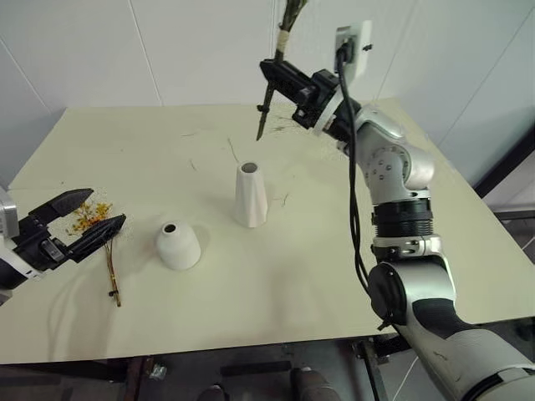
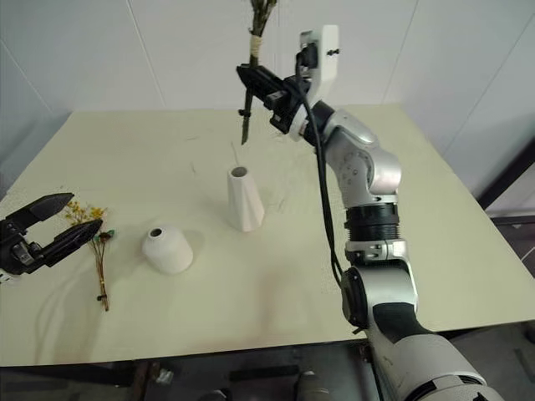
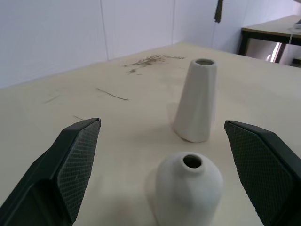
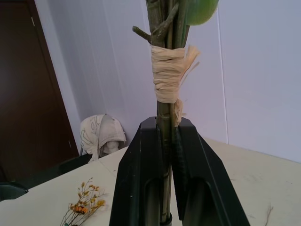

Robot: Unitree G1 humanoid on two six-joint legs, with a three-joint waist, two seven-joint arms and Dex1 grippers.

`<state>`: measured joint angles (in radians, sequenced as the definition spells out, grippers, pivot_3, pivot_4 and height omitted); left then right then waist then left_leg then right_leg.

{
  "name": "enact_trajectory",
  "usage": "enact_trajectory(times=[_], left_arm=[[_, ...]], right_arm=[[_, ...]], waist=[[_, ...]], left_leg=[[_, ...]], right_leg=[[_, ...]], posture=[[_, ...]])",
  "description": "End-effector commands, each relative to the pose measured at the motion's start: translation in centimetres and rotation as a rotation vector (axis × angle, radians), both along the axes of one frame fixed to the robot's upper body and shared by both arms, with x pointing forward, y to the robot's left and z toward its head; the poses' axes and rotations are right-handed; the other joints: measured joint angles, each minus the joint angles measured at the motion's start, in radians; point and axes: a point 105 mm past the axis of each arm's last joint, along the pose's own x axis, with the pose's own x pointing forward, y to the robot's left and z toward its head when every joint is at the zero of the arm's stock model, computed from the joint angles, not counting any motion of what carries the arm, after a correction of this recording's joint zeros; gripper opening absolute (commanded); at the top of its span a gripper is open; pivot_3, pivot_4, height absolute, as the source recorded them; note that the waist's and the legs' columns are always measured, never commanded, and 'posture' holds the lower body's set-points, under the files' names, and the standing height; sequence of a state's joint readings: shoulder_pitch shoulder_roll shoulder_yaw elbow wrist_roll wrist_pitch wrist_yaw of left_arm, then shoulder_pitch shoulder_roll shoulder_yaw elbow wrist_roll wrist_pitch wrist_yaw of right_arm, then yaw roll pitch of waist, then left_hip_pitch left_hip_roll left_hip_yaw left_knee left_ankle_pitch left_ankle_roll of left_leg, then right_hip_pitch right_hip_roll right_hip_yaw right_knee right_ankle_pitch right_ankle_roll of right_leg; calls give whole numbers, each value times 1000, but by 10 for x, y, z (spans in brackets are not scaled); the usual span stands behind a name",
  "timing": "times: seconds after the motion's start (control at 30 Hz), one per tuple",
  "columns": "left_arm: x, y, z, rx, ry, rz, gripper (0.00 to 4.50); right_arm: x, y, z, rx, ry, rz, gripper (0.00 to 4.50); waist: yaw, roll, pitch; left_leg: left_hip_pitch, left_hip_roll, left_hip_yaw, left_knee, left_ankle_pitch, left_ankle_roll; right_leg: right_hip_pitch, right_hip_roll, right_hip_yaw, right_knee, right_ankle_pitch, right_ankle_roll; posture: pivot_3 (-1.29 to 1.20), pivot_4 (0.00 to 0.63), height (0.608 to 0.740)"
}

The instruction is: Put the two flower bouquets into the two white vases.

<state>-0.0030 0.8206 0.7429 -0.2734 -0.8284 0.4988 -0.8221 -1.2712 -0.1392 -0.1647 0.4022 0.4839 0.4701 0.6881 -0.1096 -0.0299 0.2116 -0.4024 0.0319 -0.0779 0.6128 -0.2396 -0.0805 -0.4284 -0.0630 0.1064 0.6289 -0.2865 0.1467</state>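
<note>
My right gripper (image 1: 272, 73) is shut on the green stems of one bouquet (image 1: 278, 50), held upright and bound with pale raffia (image 4: 168, 75); its blossoms run out past the top of the view. The stem ends (image 2: 244, 129) hang above and a little behind the tall white vase (image 1: 250, 194). The squat white vase (image 1: 177, 245) stands to its front left. The thin yellow bouquet (image 1: 99, 224) lies on the table at the left. My left gripper (image 1: 106, 207) hovers open well above the table, facing both vases (image 3: 197, 101), (image 3: 189, 190).
The pale table (image 1: 301, 284) has loose dried twigs (image 1: 284, 125) scattered at the back near the wall. Its front edge is close below my arms. Another table (image 3: 273, 29) stands off to the right.
</note>
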Motion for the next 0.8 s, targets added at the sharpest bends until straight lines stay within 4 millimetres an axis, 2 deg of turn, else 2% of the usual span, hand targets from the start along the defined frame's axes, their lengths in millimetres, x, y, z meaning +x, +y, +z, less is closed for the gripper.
enact_trajectory(times=[0.03,0.23,0.43,0.67,0.8], left_arm=[[-9,-3,11,-14,-28,-17,4500],[-9,-12,3,-24,40,-73,4500],[-3,-18,5,-10,50,-107,4500],[4,-29,4,18,70,-149,4500],[6,-32,3,26,72,-162,4500]], right_arm=[[0,3,3,17,-49,-8,6],[1,21,-21,-46,-70,1,6],[7,24,-33,-69,-66,-17,6],[2,33,-49,-112,-112,-13,6],[2,32,-58,-138,-126,-22,6]], waist=[[0,0,0],[-3,0,0],[-1,0,0],[-3,0,0],[-3,0,0]], left_leg=[[0,0,0,0,0,0],[0,0,0,0,0,0],[0,0,0,0,0,0],[0,0,0,-1,0,0],[0,0,0,-1,0,-1]], right_leg=[[0,0,0,0,0,0],[-1,0,0,0,0,0],[0,0,0,0,0,0],[0,0,0,-1,0,0],[-1,0,0,0,0,0]], posture=[[0,150,740],[0,150,740],[0,150,740],[0,150,740],[0,150,740]])
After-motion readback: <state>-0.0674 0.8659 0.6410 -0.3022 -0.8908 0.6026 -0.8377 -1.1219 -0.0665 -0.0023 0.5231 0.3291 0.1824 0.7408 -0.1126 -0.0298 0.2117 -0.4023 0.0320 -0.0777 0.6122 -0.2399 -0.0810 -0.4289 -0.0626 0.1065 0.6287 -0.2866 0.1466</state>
